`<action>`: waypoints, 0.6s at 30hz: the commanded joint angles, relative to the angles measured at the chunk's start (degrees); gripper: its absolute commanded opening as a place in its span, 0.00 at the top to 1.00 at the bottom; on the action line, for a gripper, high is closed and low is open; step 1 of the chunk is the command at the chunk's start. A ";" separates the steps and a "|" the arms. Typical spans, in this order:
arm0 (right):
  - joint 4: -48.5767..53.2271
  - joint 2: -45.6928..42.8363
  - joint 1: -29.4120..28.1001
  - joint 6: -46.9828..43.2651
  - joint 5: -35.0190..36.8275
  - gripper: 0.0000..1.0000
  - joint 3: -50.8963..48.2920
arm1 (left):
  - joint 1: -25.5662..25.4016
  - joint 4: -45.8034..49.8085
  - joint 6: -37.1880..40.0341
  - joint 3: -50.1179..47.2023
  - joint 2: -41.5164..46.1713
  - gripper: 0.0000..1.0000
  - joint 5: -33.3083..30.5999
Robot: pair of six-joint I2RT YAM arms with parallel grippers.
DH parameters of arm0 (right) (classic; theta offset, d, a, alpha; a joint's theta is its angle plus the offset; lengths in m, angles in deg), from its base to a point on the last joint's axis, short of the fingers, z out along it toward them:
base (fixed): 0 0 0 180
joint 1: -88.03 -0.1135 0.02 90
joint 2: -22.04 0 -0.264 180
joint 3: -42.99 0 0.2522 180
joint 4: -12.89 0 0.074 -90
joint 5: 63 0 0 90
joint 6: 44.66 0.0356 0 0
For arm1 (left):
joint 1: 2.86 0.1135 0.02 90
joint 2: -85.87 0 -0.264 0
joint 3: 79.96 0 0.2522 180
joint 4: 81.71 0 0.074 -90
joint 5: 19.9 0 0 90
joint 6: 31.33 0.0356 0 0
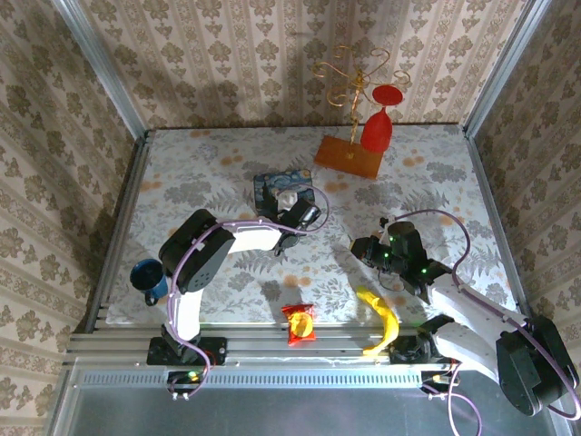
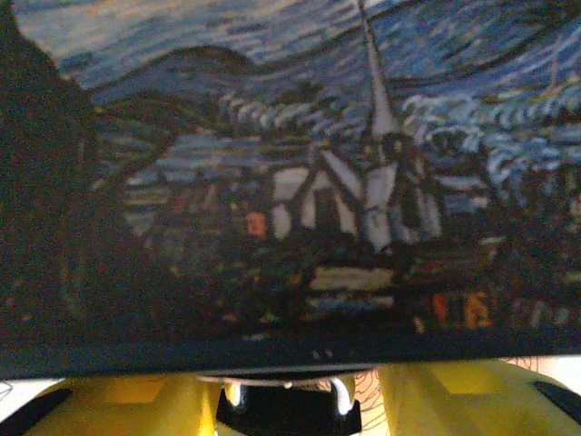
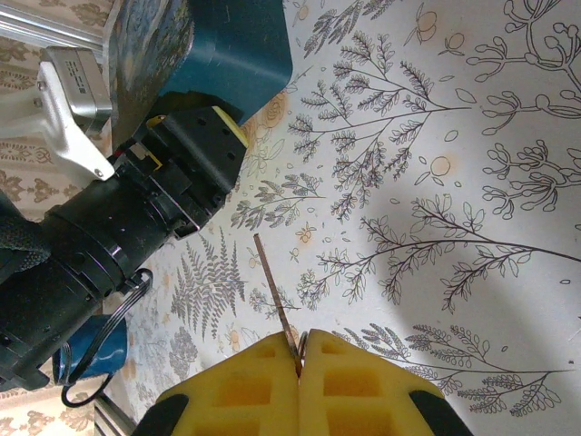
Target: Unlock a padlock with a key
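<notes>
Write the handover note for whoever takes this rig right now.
Left gripper: jaws apart at the edge of the tin. I can't tell whether it grips the tin.
Right gripper: shut on the key, with the blade pointing out over the table, apart from the tin.
Padlock: too small to place with certainty.
Done: key picked up.
Left: find the padlock, bring the key to it, insert, turn, free the shackle.
</notes>
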 commanded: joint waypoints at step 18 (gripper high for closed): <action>-1.88 -1.33 0.35 0.49 -0.45 1.00 1.00 | 0.65 -2.91 3.34 -2.39 0.89 0.00 -0.24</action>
